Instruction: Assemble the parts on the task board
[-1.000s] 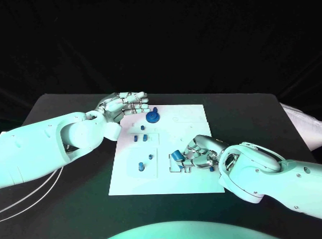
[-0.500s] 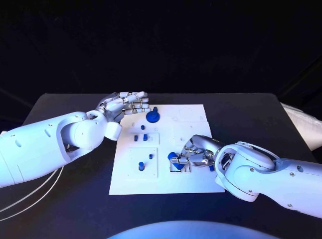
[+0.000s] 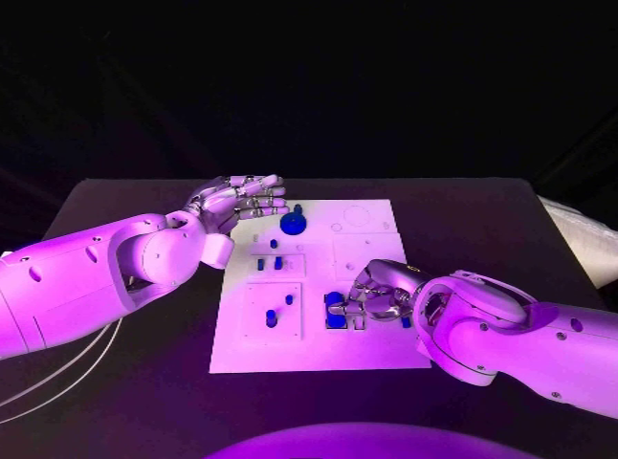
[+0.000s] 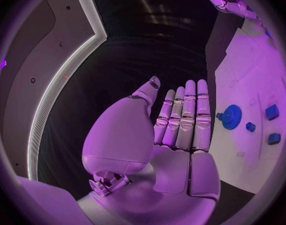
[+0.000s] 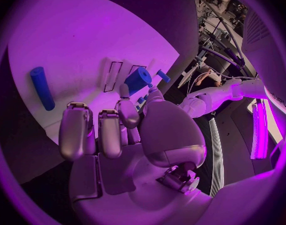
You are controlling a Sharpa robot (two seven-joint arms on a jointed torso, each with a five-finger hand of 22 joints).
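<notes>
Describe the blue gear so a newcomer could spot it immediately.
Start at the white task board in the middle of the black table. At its far end, beside the left hand, sits the round blue toothed gear. The other blue parts are small plain blocks and pegs.

Left hand [image 3: 240,199] at 11 o'clock, flat, fingers straight and together, empty. Right hand [image 3: 374,292] at 5 o'clock, fingers curled downward, pinching.
</notes>
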